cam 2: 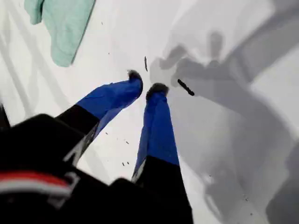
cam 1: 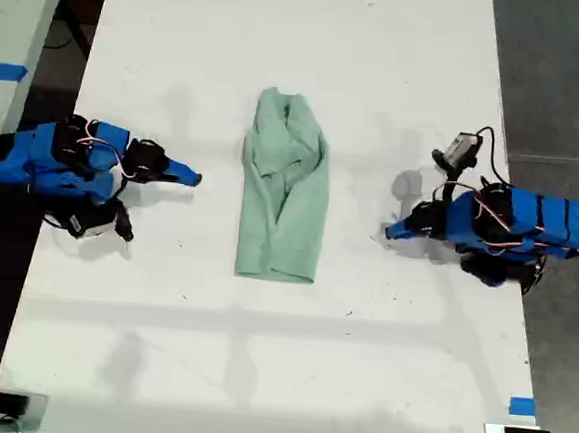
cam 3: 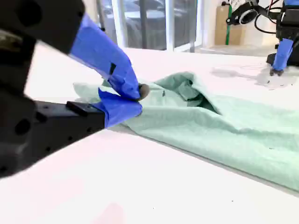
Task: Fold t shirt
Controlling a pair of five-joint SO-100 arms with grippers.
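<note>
My first gripper has its tips a slight gap apart, holding nothing, pointing down at the bare table to the exterior view's right of the shirt. My second gripper looks nearly closed and empty, just short of the shirt, on its other side. The shirt lies folded into a long strip mid-table; only its corner shows in the first wrist view.
</note>
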